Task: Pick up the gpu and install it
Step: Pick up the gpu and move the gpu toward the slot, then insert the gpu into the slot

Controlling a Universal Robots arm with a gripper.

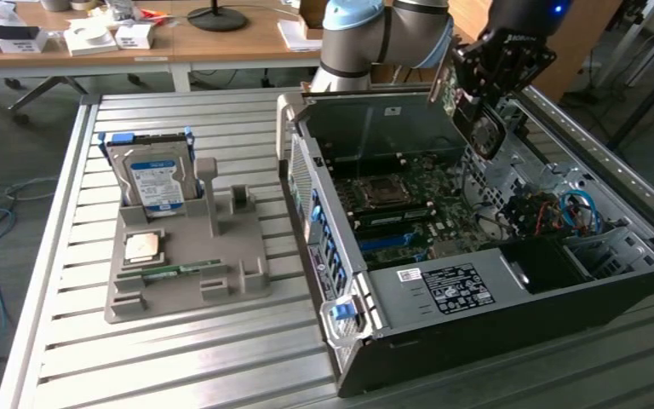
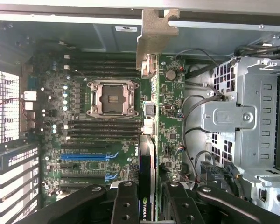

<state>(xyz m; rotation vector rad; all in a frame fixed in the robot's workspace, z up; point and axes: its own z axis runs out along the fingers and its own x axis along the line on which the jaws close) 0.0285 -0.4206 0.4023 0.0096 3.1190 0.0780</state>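
Observation:
The gpu hangs edge-down over the open computer case, above the motherboard. My gripper is shut on its upper edge. In the wrist view the gpu appears edge-on as a thin dark card between my two black fingers. Its pale metal bracket points toward the case's rear wall. The card hovers above the motherboard, apart from the slots; the blue slot lies off to one side of it.
A grey fixture on the slatted table at the exterior view's left holds an upright hard drive, a CPU and a green memory stick. Cables and a metal drive cage crowd the case beside the card.

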